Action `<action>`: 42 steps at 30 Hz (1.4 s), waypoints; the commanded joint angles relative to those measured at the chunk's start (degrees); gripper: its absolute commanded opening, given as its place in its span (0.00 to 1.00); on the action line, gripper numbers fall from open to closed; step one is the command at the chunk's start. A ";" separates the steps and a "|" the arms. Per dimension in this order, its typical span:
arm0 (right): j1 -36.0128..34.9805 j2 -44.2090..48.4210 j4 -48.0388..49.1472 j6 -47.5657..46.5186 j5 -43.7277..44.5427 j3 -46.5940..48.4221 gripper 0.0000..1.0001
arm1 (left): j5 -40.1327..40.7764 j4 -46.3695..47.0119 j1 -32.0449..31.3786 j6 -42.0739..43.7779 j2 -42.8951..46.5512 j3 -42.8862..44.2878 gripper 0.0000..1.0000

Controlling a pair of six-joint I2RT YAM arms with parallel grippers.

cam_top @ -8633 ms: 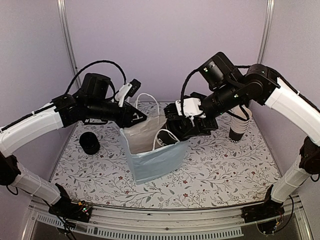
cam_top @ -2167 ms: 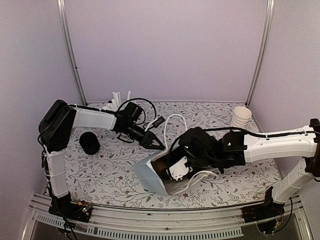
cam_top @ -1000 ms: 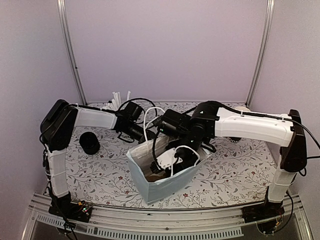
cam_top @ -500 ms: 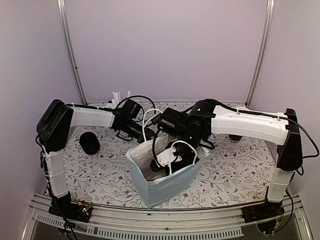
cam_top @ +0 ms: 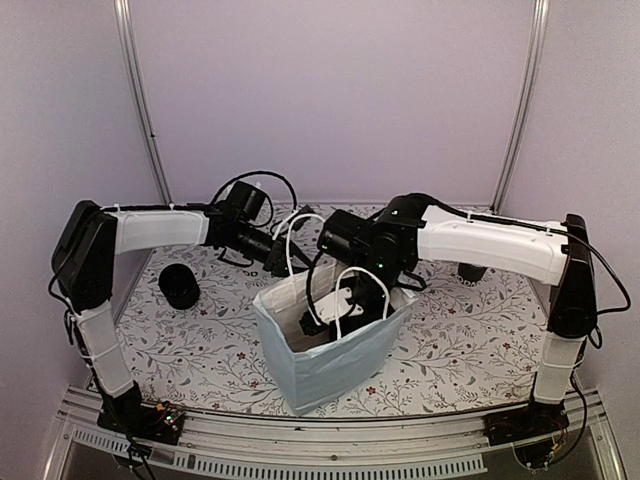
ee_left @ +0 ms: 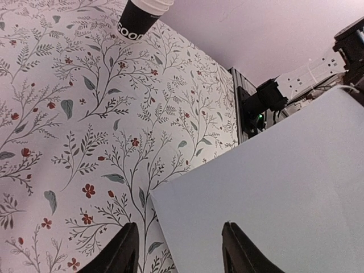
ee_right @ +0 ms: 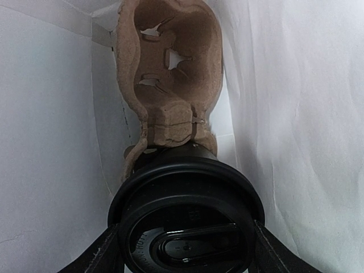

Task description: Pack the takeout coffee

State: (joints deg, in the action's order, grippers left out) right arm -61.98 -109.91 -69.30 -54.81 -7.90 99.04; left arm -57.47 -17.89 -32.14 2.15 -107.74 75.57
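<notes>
1. Inside the bag (cam_top: 320, 370), right jaws clamp the cup (ee_right: 187, 227) in its carrier (ee_right: 170, 74).
2. Left jaws gape empty beside the bag.
3. Risk: withdrawing without releasing would drag the cup out.

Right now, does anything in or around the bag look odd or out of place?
Inside the bag, the carrier holds one lidded cup; its other hole is empty. A black cup sits on the table, left of the bag.
</notes>
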 commanded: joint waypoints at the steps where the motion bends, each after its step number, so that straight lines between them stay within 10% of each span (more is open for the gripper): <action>1: -2.59 -5.40 -6.34 3.05 0.21 -4.93 0.40 | 2.82 0.47 0.88 0.92 4.63 -1.63 0.53; 28: -4.99 -8.12 -5.58 12.07 13.52 -8.69 0.39 | 4.47 2.94 1.33 0.41 7.43 -3.45 0.53; 42: -1.24 -4.96 -6.41 10.57 4.25 -4.02 0.43 | 4.08 3.38 1.37 -0.02 7.73 -3.94 0.53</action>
State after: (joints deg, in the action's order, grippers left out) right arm -64.84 -110.32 -69.19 -44.31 -0.91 98.96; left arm -53.23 -15.57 -31.48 1.96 -101.80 72.20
